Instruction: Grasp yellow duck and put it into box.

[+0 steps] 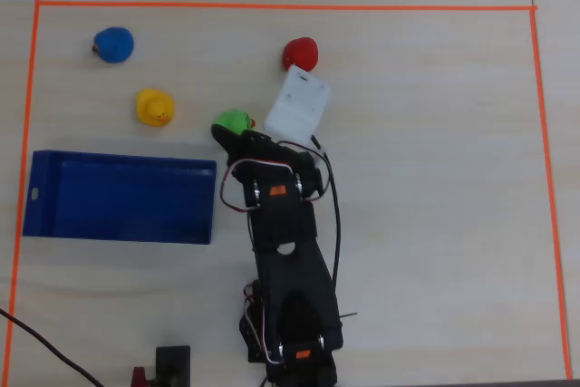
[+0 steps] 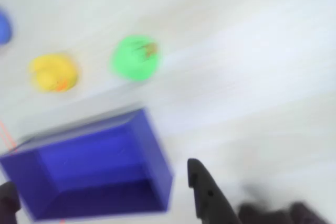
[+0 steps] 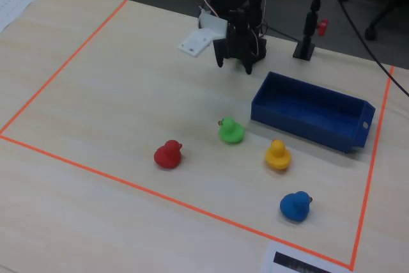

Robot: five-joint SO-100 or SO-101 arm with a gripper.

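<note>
The yellow duck (image 1: 155,107) stands on the table just beyond the blue box (image 1: 118,197), left of the green duck (image 1: 233,121). It also shows in the wrist view (image 2: 53,73) and in the fixed view (image 3: 277,155). The box lies empty in the wrist view (image 2: 94,166) and in the fixed view (image 3: 313,112). My gripper (image 1: 234,142) is open and empty, raised above the table by the box's right end, apart from the yellow duck. In the blurred wrist view its two dark fingers stand wide apart. It hangs behind the box in the fixed view (image 3: 234,63).
A red duck (image 1: 300,53) and a blue duck (image 1: 113,44) stand farther off. The green duck (image 2: 135,58) is nearest the gripper. Orange tape (image 1: 272,6) frames the work area. A white block (image 1: 297,103) sticks out from the wrist.
</note>
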